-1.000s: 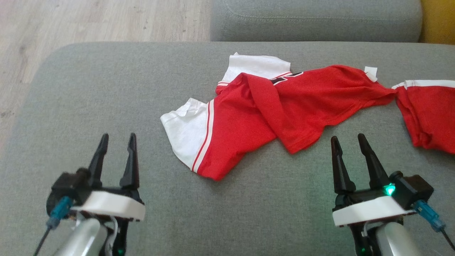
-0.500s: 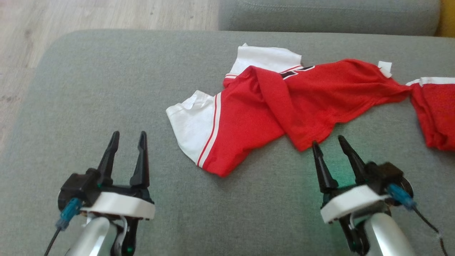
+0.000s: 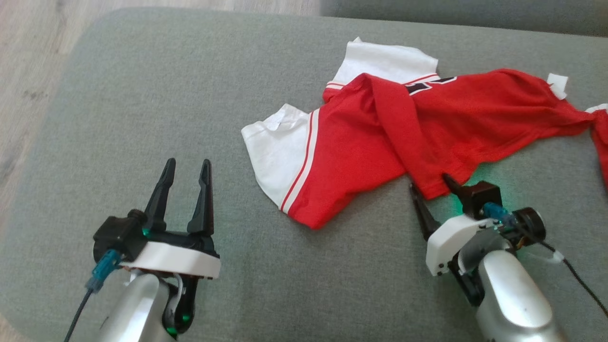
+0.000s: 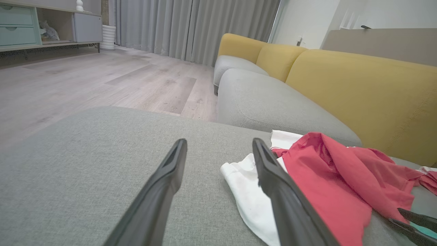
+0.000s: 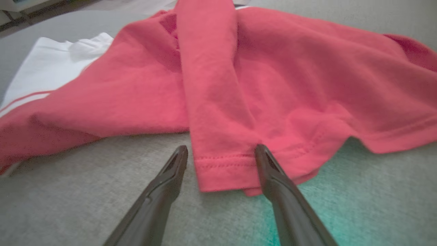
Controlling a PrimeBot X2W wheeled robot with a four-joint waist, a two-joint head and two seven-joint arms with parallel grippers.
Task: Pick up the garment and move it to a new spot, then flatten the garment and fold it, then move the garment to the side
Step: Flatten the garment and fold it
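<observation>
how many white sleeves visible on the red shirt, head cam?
2: one white sleeve nearest the left gripper, another at the far side. Folds may hide more.

Overhead head, low wrist views; common garment [image 3: 361, 137]

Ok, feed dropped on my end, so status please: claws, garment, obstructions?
Left claw open, over bare cushion. Right claw open around red hem of garment, not gripped. Nothing in the way.
</observation>
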